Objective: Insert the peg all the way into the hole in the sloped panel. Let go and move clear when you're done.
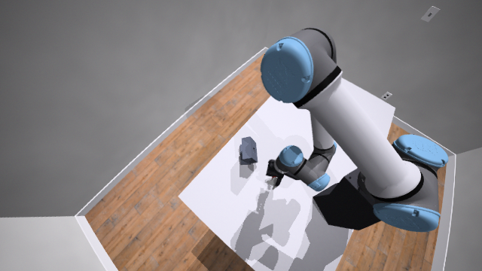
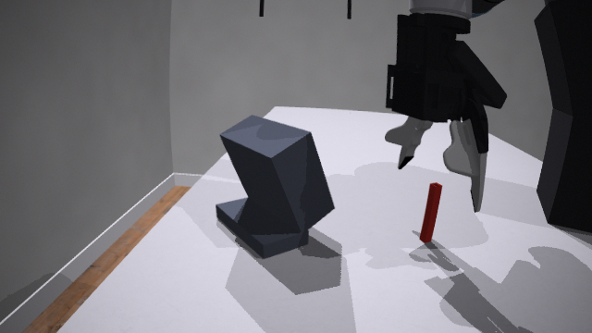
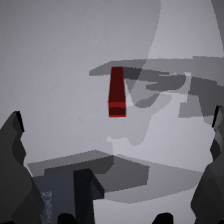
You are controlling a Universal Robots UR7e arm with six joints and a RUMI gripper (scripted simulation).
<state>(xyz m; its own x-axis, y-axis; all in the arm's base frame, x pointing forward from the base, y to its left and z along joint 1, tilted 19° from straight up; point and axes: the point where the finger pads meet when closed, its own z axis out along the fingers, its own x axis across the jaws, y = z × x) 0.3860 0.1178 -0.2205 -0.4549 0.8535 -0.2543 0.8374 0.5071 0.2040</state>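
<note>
A red square peg [image 2: 430, 212] stands upright on the white table; it also shows in the wrist view [image 3: 117, 92]. My gripper [image 2: 441, 178] hangs open just above it, with its fingers spread to either side of the peg's top and nothing between them. In the top view the gripper [image 1: 273, 180] is partly hidden by the wrist. The dark grey block with the sloped panel [image 2: 275, 184] stands to the left of the peg, apart from it; it also shows in the top view [image 1: 248, 150]. Its hole is not visible.
The robot's black base [image 1: 340, 203] stands at the table's edge, to the right of the peg in the exterior view [image 2: 566, 116]. A wood floor [image 1: 151, 181] surrounds the table, with grey walls behind.
</note>
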